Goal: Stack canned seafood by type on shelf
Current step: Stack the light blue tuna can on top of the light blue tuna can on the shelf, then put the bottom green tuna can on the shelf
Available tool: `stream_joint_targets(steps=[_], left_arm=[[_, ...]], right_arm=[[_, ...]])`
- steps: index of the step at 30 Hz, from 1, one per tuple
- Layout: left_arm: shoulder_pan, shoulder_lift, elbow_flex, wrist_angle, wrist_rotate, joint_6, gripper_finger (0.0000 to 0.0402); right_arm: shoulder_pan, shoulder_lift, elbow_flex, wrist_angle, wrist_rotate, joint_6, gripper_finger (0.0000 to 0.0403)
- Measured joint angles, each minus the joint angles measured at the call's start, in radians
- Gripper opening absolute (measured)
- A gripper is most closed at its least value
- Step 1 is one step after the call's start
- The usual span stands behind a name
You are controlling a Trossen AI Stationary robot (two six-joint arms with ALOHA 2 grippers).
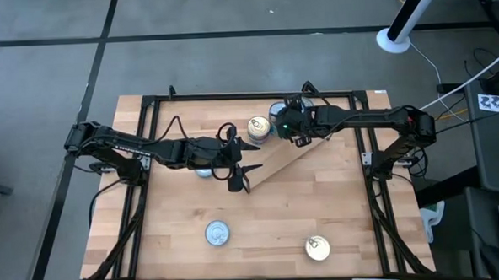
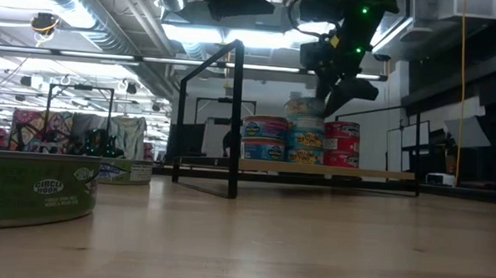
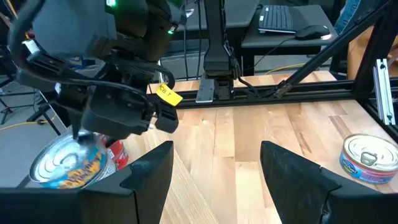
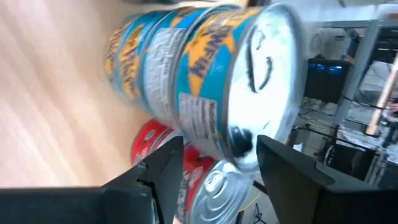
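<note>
Right gripper [image 1: 284, 130]: hangs above the shelf [image 1: 297, 159] near the bench's far edge, just beside the top of the blue-and-yellow stack [image 2: 305, 135] of tins; fingers [image 4: 161, 174] spread, pinching nothing.
Key relation: the top blue tin [image 4: 249, 87] lies just off the right fingertips, straight ahead of them, lid facing the wrist camera.
Tin axis: no long axis; round and flat, short axis upright, lid up.
Shelf contents: three stacks side by side along the board; a red stack [image 2: 341, 143] is at one end.
Left gripper [image 1: 241, 179]: over the bench's middle, off the shelf's near corner; fingers [image 3: 292, 168] spread, empty.
Loose tins: two near the bench's front edge [image 1: 217, 234] [image 1: 317, 248].
Nearer arm: the left, by my judgement, for both loose tins.
</note>
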State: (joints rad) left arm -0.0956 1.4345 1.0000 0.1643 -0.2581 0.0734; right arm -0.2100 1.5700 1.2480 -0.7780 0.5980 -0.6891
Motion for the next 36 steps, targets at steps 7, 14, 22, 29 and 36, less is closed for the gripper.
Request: stream_joint_targets(steps=[7,14,22,29,36], left_arm=[[0.000,0.000,0.000,0.000,0.000,0.000,0.0237],[-0.001,0.000,0.000,0.000,0.000,0.000,0.0237],[-0.004,-0.021,-0.001,-0.002,0.000,-0.025,0.0237],[-0.028,-0.069,-0.001,-0.072,-0.002,-0.049,0.0237],[-0.119,-0.093,-0.001,-0.189,-0.002,-0.094,0.0237]], right_arm=[[0.000,0.000,0.000,-0.009,-0.023,0.001,0.0202],[0.001,-0.003,0.000,-0.017,-0.022,0.000,0.0202],[0.002,-0.007,0.112,-0.206,-0.015,0.117,0.0202],[0.002,-0.008,0.210,-0.437,-0.075,0.355,0.0202],[0.049,-0.052,0.224,-0.552,-0.186,0.469,0.0202]])
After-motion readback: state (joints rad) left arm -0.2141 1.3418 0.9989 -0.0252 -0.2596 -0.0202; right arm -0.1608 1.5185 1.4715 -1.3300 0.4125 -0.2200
